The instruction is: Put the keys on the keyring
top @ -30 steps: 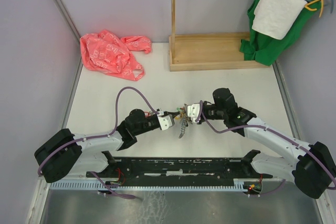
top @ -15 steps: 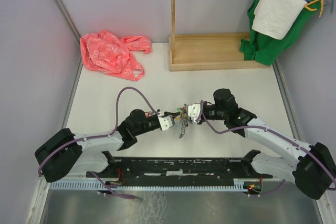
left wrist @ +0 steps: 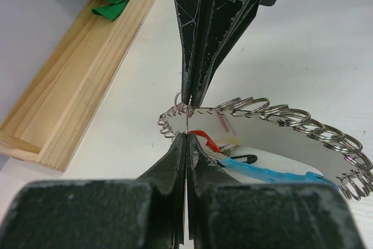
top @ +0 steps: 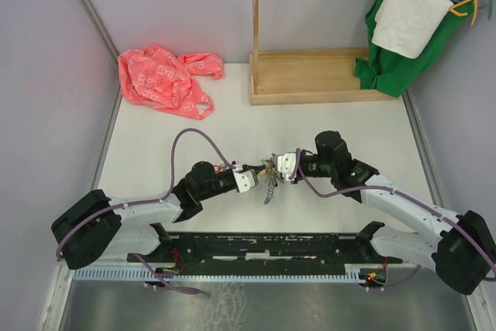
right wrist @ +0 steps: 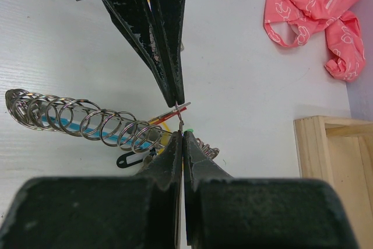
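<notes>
Where the two arms are bolted at the near edge of the bench, the left arm reaches toward 2 o'clock. The right arm reaches toward 10 o'clock, then turns its wrist to 9, so the wrists face each other over the bench's middle.

The left fingers are closed tip to tip on a thin wire at the end of the keyring. The right fingers are closed too, pinching that same end from the opposite side, and the two sets of tips are almost touching. Both pairs are black, tapered and scuffed along their edges.

The keyring hangs between them and trails toward 6 o'clock in the top view; I cannot tell whether it touches the bench. It shows as a curved coil of many small shiny steel rings. Beneath it are a light-blue sleeve, a red tag and a black tag. Key blades cannot be made out.

Open white matte bench stretches from the keyring toward 9 and 3 o'clock as far as the grey walls.

Further out, a crumpled pink plastic bag lies at 11 o'clock. A pale wooden stand with an upright post stands at 12 o'clock. At 2 o'clock a green cloth hangs under a white towel.
</notes>
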